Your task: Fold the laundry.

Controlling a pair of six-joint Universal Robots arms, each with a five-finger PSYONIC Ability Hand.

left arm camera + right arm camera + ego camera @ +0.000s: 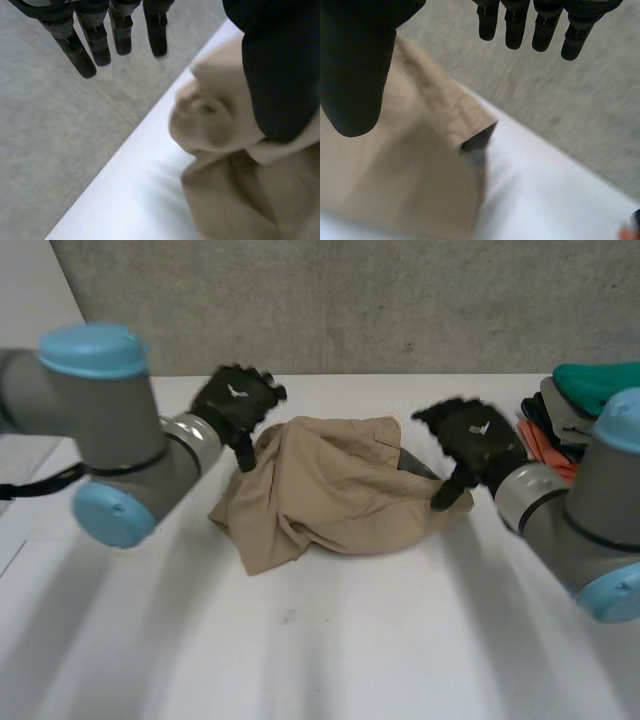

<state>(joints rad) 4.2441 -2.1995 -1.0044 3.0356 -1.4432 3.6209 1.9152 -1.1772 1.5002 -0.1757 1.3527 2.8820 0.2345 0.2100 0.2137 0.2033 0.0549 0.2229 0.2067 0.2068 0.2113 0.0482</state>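
Lying rumpled, tan garment (335,495) spans table (350,640) crosswise.

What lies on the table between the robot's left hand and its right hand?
In the head view, a crumpled tan garment fills the stretch, with the left hand at one end and the right hand at the other.

The pile of clothes (572,405) at the right edge of the surface (330,640) runs out of the head view and sits partly behind my right arm (585,505); I can't separate its pieces. My right hand (470,435) covers the right end of the tan garment (330,495), and my left hand (282,75) covers a fold. I can't identify the dark patch (479,141) under that right corner.
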